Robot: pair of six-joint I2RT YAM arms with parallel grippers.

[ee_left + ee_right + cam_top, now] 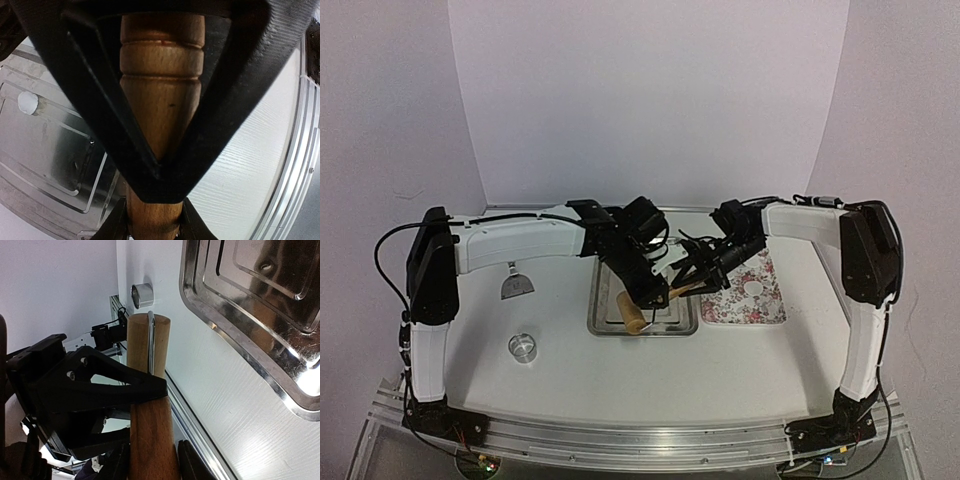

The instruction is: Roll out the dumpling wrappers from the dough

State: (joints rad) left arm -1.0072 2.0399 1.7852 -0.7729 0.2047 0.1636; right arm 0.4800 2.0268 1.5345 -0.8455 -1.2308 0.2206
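Wooden rolling pin (pixel 633 316) hangs over the metal tray (pixel 594 312), the left gripper (pixel 152 225) clamped on it. The right gripper (pixel 152 465) flanks the wood closely, though whether it bites I cannot tell. One small piece of dough lies in the tray, a dumpling wrapper on the floral mat (pixel 770 308); even grips and a level pin should roll it uniformly thin.

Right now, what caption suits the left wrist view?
Left end effector grips a light-brown wooden rolling pin near a shiny metal tray.
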